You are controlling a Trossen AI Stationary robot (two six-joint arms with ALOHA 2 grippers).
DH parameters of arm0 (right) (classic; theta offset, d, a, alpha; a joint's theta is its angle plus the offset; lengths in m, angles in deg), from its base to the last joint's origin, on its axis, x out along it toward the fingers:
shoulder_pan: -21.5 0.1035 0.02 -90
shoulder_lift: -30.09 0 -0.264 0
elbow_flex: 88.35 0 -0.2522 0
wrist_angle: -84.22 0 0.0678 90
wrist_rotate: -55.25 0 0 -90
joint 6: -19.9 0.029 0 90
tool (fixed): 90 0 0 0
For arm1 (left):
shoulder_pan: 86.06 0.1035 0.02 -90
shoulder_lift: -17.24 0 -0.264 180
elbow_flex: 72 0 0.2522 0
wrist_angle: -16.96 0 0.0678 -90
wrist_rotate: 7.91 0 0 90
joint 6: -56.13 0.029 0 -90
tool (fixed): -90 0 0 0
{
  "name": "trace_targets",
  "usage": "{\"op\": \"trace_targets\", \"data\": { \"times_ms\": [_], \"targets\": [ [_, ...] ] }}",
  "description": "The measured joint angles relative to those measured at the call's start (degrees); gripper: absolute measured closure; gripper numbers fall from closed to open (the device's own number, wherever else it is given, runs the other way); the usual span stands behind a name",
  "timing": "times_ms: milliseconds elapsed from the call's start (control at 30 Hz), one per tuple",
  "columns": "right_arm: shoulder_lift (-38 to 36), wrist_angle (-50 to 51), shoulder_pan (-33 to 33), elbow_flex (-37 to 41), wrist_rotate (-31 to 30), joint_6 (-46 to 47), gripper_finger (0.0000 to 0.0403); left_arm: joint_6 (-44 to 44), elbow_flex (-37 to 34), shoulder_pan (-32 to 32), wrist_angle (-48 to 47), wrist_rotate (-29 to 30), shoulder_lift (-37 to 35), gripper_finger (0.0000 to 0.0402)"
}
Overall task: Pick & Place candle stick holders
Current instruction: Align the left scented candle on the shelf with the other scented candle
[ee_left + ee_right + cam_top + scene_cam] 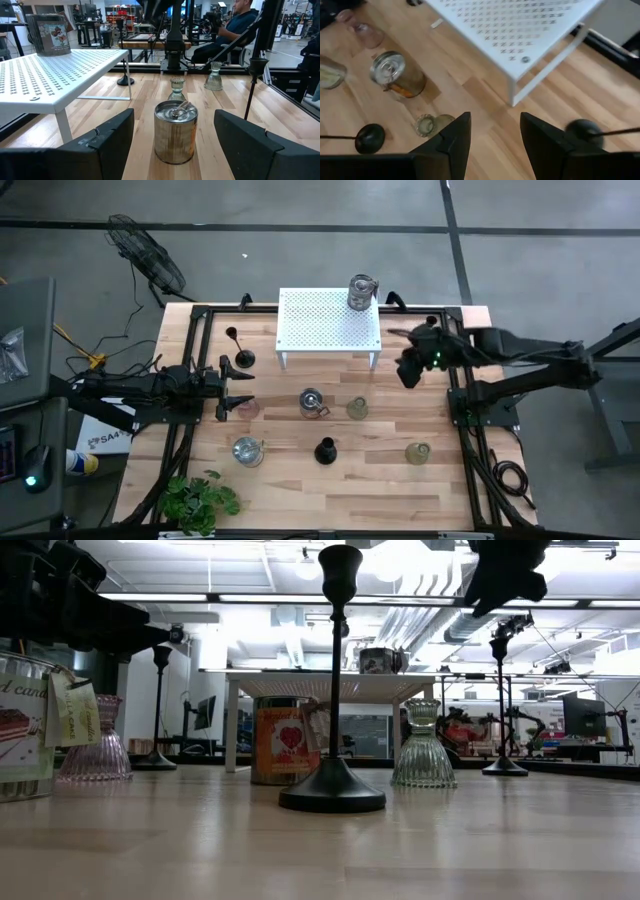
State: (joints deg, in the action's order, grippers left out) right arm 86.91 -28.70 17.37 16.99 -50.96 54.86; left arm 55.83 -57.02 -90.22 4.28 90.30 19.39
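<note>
So right now neither hand is carrying anything. The right hand (411, 368) hangs above the worktop (300, 490) just off the right end of the white stand (329, 328), fingers spread with nothing between them, and its wrist view looks down on a greenish glass cup (428, 124) and the round base of a black stick (369, 138). The left hand (232, 387) sits low at the left side, also spread wide, pointed at a lidded metal tin (174, 131) that's near but not touched. The holders are scattered all over: a slim black stick (232, 335) left of the stand, a pink glass cup (247, 408) right by the left hand, another greenish cup (418, 452) well to the right, and a black-based stick (325, 450) near the middle. Handling-wise, I'd guess the tall sticks are top-heavy and tippy, so pinch the stem low, just above the base. The glass cups look slick and breakable; the ribbed waist seems a better bite than the rim. One tin (362, 291) already stands on the stand.
</note>
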Motion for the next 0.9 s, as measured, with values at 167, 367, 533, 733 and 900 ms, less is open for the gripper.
{"op": "trace_targets", "data": {
  "times_ms": [167,367,533,733,900],
  "targets": [
    [-3.1,-9.2,4.7,8.6,-2.7,1.0,0.0241,0.0,0.0,0.0,0.0,0.0,0.0,0.0132],
    [-5.2,-21.3,11.7,15.5,-5.3,1.2,0.0241,0.0,0.0,0.0,0.0,0.0,0.0,0.0132],
    [-5.1,-25.6,17.1,17.5,-9.0,-1.0,0.0241,-1.5,0.0,0.0,0.4,-0.1,0.0,0.0132],
    [-5.1,-27.0,20.8,19.3,-15.4,-2.0,0.0241,-9.5,0.0,0.0,0.0,-0.2,0.0,0.0132],
    [-5.1,-34.3,21.4,25.0,-16.9,-1.9,0.0241,-11.0,0.0,0.0,1.8,2.6,0.0,0.0132]
  ]
}}
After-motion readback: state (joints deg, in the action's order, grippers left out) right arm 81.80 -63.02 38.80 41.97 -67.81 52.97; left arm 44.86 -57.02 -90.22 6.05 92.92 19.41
